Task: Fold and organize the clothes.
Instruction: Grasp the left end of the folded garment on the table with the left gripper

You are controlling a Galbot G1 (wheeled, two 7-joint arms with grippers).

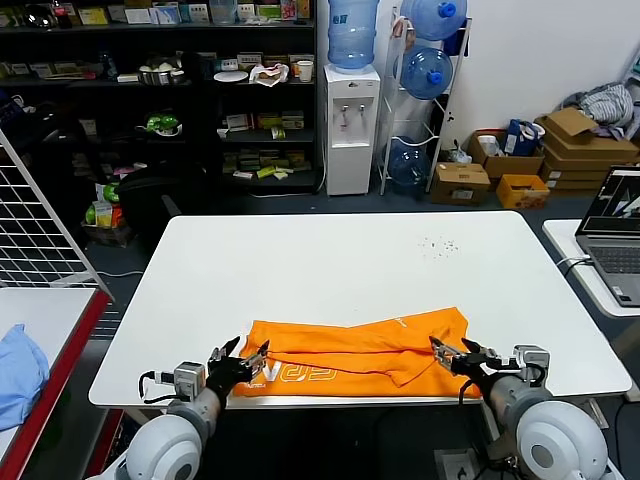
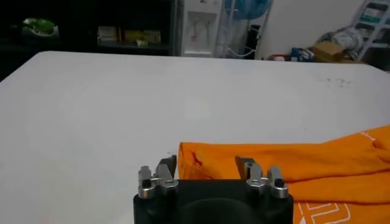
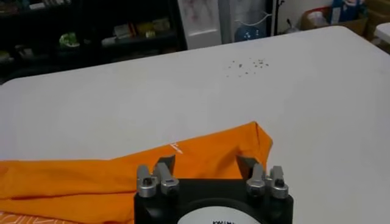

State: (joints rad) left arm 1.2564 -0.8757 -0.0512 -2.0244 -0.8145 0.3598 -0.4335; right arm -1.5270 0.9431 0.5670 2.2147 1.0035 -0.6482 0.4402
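The clothes are one bright orange T-shirt (image 1: 360, 352), folded into a long band across the near edge of the white table (image 1: 330, 270), with white lettering along its near side. My left gripper (image 1: 250, 357) stands open at the shirt's left end, low over the fabric. My right gripper (image 1: 446, 351) stands open at the shirt's right end. In the left wrist view the gripper (image 2: 206, 164) has its fingers wide apart with the T-shirt's (image 2: 317, 164) corner lying flat between them. The right wrist view shows the same: gripper (image 3: 206, 162) open over the T-shirt's (image 3: 91, 182) edge, gripping nothing.
A light blue cloth (image 1: 18, 370) lies on a red-edged side table at the left, beside a wire rack (image 1: 40, 230). A laptop (image 1: 620, 225) sits on another table at the right. Dark specks (image 1: 438, 246) dot the far right of the white table.
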